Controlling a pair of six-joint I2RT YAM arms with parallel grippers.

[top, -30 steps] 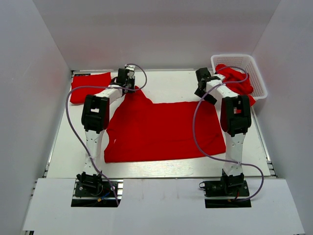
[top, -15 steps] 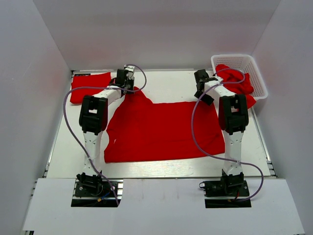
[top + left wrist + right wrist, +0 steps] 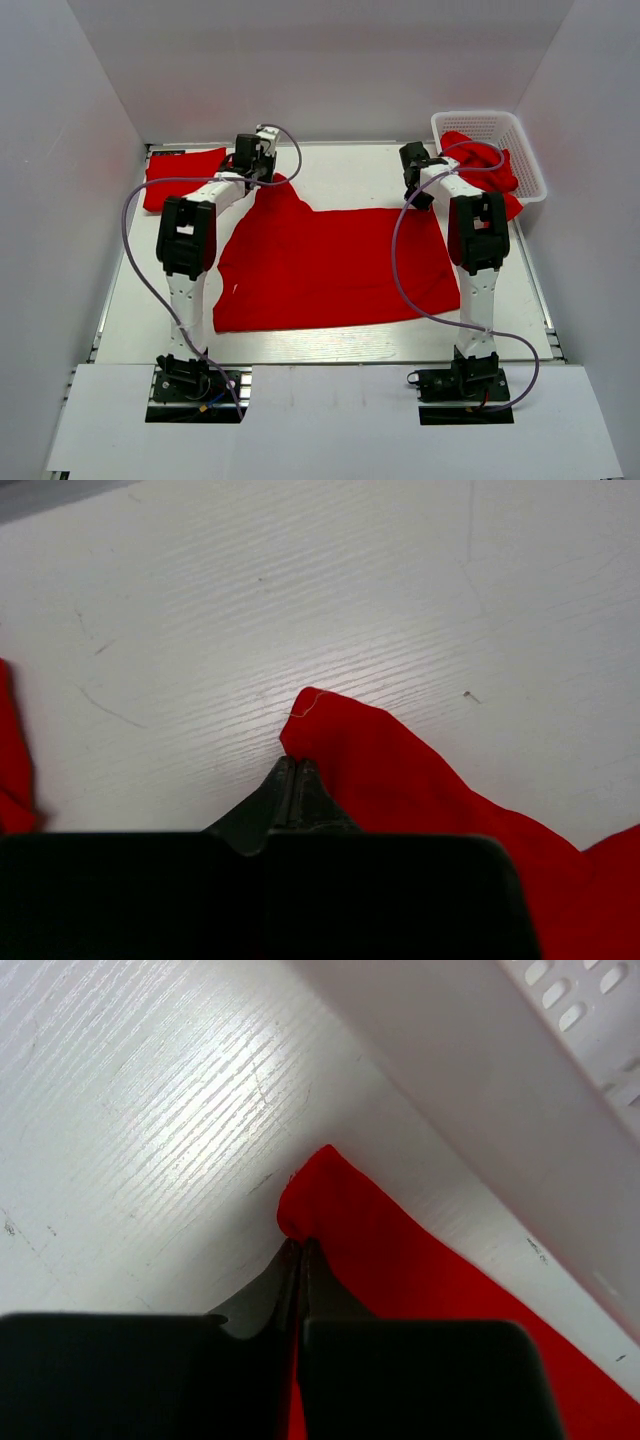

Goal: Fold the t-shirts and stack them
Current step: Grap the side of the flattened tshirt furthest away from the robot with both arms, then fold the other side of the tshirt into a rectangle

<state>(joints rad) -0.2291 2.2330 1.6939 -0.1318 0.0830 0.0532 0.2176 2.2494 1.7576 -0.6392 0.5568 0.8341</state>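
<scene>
The left gripper (image 3: 297, 765) and right gripper (image 3: 298, 1246), jaws closed, each pinch 1 far corner of the red t-shirt (image 3: 330, 265) spread on the desk (image 3: 350, 165), so the fold seemingly needs both carried evenly toward the near hem.

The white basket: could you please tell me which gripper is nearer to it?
Right. The right gripper, pinching the t-shirt, is just left of the basket in the top view; the left gripper is well across the table.

One red t-shirt (image 3: 330, 265) lies spread flat on my desk (image 3: 150, 300) — far corners pinched by my left tool (image 3: 291, 763) and right tool (image 3: 299, 1245). A folded t-shirt (image 3: 182, 177) sits far left; crumpled t-shirts (image 3: 487, 165) far right.
</scene>
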